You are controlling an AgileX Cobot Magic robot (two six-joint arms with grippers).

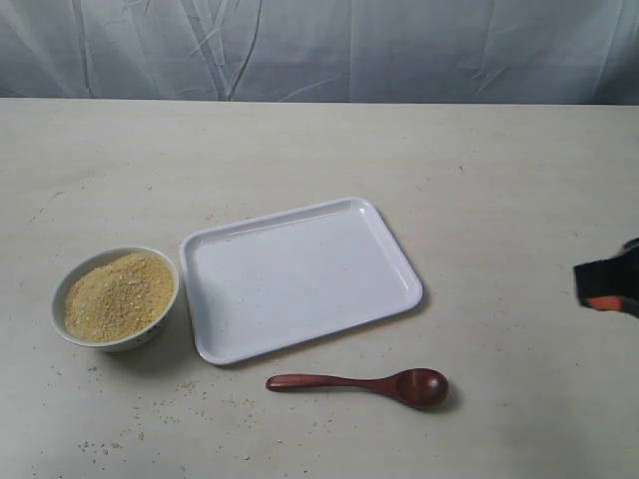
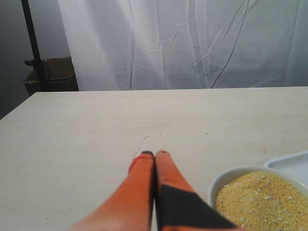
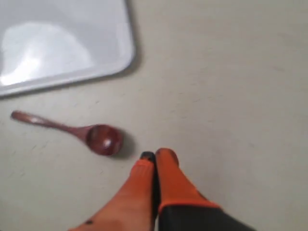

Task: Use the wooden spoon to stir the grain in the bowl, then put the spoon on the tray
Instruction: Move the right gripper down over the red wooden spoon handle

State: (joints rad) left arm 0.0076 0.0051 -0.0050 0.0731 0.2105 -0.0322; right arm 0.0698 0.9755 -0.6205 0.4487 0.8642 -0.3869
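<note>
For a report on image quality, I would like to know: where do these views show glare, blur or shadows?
Exterior view: even light, sharp; the wooden spoon casts a faint shadow; the right fingers at the edge are blurred. Right wrist view: soft overall, bright glare on the tray. Left wrist view: grain crisp, left fingers slightly soft.

We found the bowl (image 1: pixel 62 311) at the left of the tabletop (image 1: pixel 499 200), the grain (image 1: pixel 120 296) in it. The tray (image 1: pixel 300 276) lay just right of the bowl, near the middle. The wooden spoon (image 1: pixel 359 383) lay in front of the tray, apart from it, handle pointing left.
</note>
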